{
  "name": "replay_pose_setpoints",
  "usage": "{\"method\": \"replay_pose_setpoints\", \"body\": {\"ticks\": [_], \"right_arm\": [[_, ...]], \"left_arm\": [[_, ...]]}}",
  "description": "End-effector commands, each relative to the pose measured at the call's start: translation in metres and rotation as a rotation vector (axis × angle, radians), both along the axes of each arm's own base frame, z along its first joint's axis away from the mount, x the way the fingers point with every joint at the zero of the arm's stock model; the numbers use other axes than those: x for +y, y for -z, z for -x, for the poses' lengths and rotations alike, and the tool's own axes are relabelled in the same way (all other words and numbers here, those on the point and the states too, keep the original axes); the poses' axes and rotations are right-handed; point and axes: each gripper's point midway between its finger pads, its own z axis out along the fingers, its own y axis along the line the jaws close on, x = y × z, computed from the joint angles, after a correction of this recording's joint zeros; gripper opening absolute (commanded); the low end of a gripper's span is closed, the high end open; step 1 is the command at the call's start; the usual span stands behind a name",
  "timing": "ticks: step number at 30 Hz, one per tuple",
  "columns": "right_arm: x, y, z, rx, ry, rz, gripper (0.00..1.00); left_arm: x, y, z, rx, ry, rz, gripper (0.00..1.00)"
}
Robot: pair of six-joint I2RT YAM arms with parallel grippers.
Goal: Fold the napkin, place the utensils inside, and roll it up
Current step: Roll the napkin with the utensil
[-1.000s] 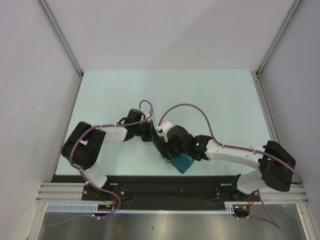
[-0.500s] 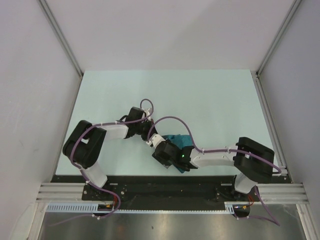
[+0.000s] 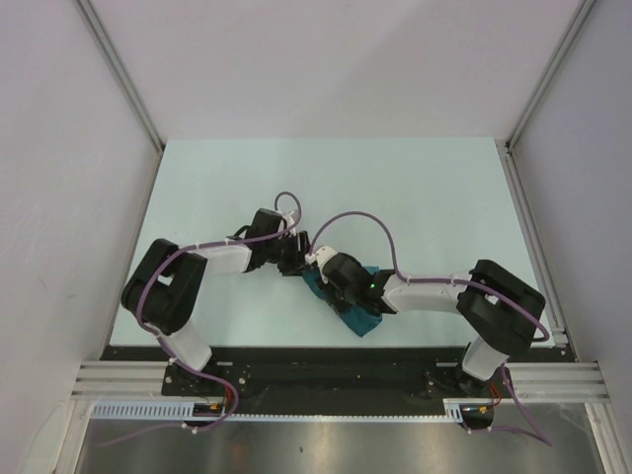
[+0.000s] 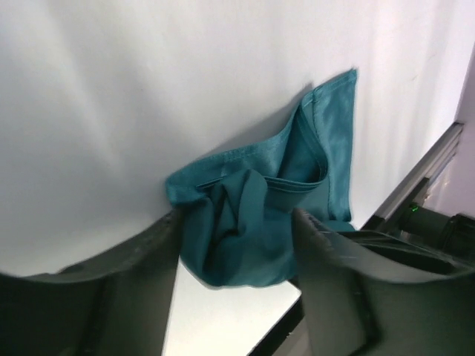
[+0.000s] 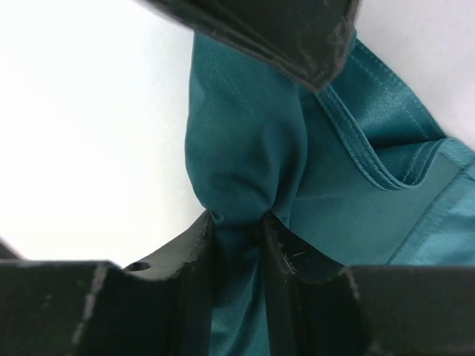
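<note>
The dark teal napkin (image 3: 362, 320) lies bunched on the pale table, near the front edge between the two arms. My right gripper (image 5: 239, 226) is shut on a gathered fold of the napkin (image 5: 245, 148), which bulges just past its fingertips. In the top view the right gripper (image 3: 326, 280) sits over the middle of the cloth. My left gripper (image 4: 234, 248) stands open, its fingers on either side of the crumpled napkin (image 4: 256, 211) and not pressing it. The left gripper (image 3: 296, 261) is right beside the right one. One left finger (image 5: 289, 33) shows at the top of the right wrist view. The utensils are out of view.
The pale green table (image 3: 395, 188) is walled by white panels on the left, right and back. A black rail (image 3: 326, 360) runs along its front edge, close to the napkin. Purple cables (image 3: 360, 222) loop above both wrists.
The left gripper has opened and let go of the napkin. The right gripper has closed on a fold of it and shifted slightly toward the left gripper, and the cloth has changed shape.
</note>
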Motion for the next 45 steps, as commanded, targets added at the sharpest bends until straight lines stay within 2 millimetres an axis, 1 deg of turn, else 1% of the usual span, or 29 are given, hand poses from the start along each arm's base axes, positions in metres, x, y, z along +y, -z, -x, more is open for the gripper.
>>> {"method": "replay_pose_setpoints", "body": {"ticks": [1,2,3,4,5,7,8,9,11,12,17,21,23,27,28,31,32,34,35,36,37,38,39,40,41,42,43,44,45], "right_arm": [[0.005,0.003,0.036,0.307,-0.088,-0.188,0.30],[0.006,0.002,0.040,0.350,-0.093,-0.220,0.29],[0.006,0.000,0.043,0.387,-0.105,-0.242,0.29],[0.008,-0.002,0.052,0.449,-0.139,-0.273,0.29],[0.013,-0.006,0.051,0.454,-0.151,-0.304,0.29],[0.014,-0.005,0.057,0.510,-0.168,-0.329,0.28],[0.013,-0.004,0.052,0.515,-0.154,-0.346,0.28],[0.013,-0.004,0.055,0.550,-0.157,-0.366,0.28],[0.011,-0.003,0.048,0.571,-0.139,-0.407,0.27],[0.010,-0.004,0.050,0.593,-0.141,-0.423,0.27],[0.006,0.000,0.041,0.640,-0.097,-0.455,0.27],[0.003,0.009,0.039,0.683,-0.087,-0.458,0.27],[0.001,0.012,0.037,0.697,-0.072,-0.462,0.27],[-0.005,0.013,0.032,0.732,-0.049,-0.506,0.27],[-0.007,0.014,0.029,0.736,-0.039,-0.515,0.27],[-0.010,0.020,0.028,0.764,-0.029,-0.524,0.28],[-0.010,0.020,0.028,0.766,-0.033,-0.527,0.29],[-0.009,0.016,0.027,0.771,-0.038,-0.540,0.34],[-0.010,0.013,0.025,0.766,-0.035,-0.543,0.37],[-0.009,0.007,0.020,0.739,-0.049,-0.548,0.44],[-0.012,0.005,0.021,0.749,-0.039,-0.529,0.48],[-0.012,-0.008,0.016,0.710,-0.047,-0.534,0.51],[-0.009,-0.020,0.008,0.674,-0.058,-0.537,0.58],[-0.015,-0.022,0.010,0.677,-0.056,-0.501,0.61],[-0.017,-0.035,0.003,0.621,-0.046,-0.486,0.64],[-0.019,-0.041,0.000,0.592,-0.042,-0.473,0.67],[-0.021,-0.050,-0.003,0.562,-0.043,-0.452,0.67],[-0.024,-0.052,-0.010,0.510,-0.012,-0.421,0.68],[-0.022,-0.066,-0.010,0.452,-0.022,-0.414,0.69]], "left_arm": [[0.018,-0.032,-0.023,-0.120,-0.074,0.027,0.69],[0.024,-0.033,-0.022,-0.130,-0.090,0.022,0.73],[0.029,-0.033,-0.022,-0.129,-0.105,0.020,0.74],[0.032,-0.033,-0.021,-0.136,-0.106,0.014,0.75],[0.035,-0.032,-0.018,-0.142,-0.104,0.008,0.75],[0.036,-0.030,-0.015,-0.151,-0.095,0.006,0.76],[0.036,-0.028,-0.011,-0.149,-0.086,0.010,0.76],[0.033,-0.028,-0.010,-0.155,-0.076,0.024,0.76],[0.032,-0.026,-0.008,-0.153,-0.068,0.030,0.76],[0.029,-0.024,-0.005,-0.149,-0.054,0.034,0.76],[0.019,-0.019,0.002,-0.140,-0.010,0.040,0.75],[0.003,-0.019,0.008,-0.132,0.029,0.071,0.73],[-0.005,-0.016,0.011,-0.122,0.053,0.072,0.71],[-0.010,-0.007,0.015,-0.092,0.069,0.058,0.65],[-0.010,-0.005,0.016,-0.085,0.072,0.054,0.64],[-0.012,0.000,0.018,-0.068,0.076,0.055,0.47],[-0.014,0.002,0.020,-0.059,0.075,0.056,0.37],[-0.017,0.003,0.021,-0.052,0.081,0.064,0.26],[-0.019,0.003,0.021,-0.049,0.083,0.066,0.17],[-0.019,0.004,0.020,-0.042,0.081,0.062,0.13],[-0.018,0.007,0.021,-0.029,0.079,0.055,0.08],[-0.019,0.005,0.018,-0.034,0.078,0.052,0.03],[-0.019,0.008,0.017,-0.027,0.075,0.042,0.00],[-0.018,0.009,0.018,-0.016,0.076,0.033,0.00],[-0.019,0.007,0.014,-0.024,0.079,0.029,0.00],[-0.019,0.008,0.014,-0.019,0.079,0.025,0.00],[-0.017,0.011,0.015,-0.004,0.077,0.010,0.00],[-0.019,0.009,0.012,-0.009,0.079,0.008,0.00],[-0.019,0.009,0.011,-0.008,0.077,0.005,0.00]]}}
